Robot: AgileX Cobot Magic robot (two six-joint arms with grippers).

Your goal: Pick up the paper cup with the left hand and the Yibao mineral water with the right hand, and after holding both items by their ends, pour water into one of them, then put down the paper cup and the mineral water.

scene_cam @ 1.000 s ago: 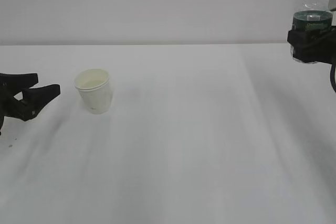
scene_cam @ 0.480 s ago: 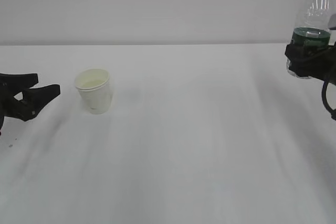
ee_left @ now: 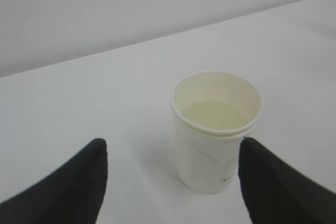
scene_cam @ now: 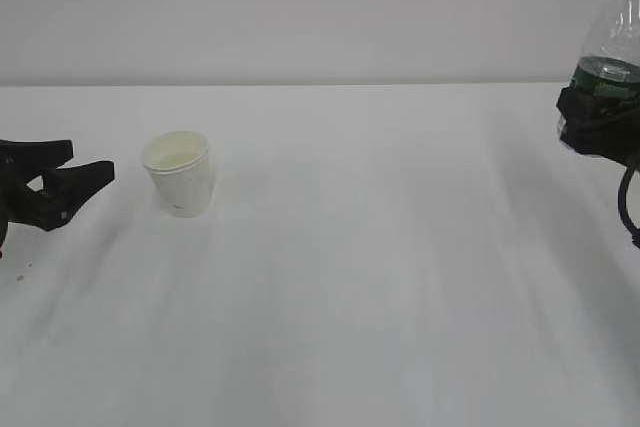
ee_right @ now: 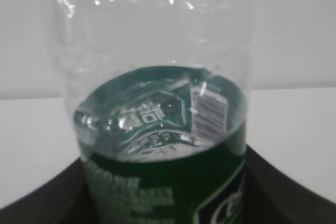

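The white tabletop [scene_cam: 340, 297] lies bare across the foreground of the exterior view. At its left edge sits the left hand's pincer [scene_cam: 78, 165], black, its two fingers spread apart with nothing between them, pointing toward the paper cup [scene_cam: 180, 173], which stands upright a short way off. From the left wrist view the cup [ee_left: 216, 129] is small, white and tapered, with a rolled rim and a cream-coloured inside; pale liquid shows in it partway up. The two dark fingertips [ee_left: 73, 182] frame it from either side at the bottom of that view, neither touching it.

Farther back and at the far right of the exterior view, the right hand's pincer [scene_cam: 598, 127] is closed around the Yibao mineral water [scene_cam: 615, 47], holding it upright above the tabletop, gripping it low on the dark green label band. The bottle's clear ribbed body rises to a neck just below the top of the frame. In the right wrist view the bottle [ee_right: 157, 129] fills the picture: clear plastic, green label with white print and a barcode, a little water inside.

Behind everything stands a plain pale wall [scene_cam: 300, 7].
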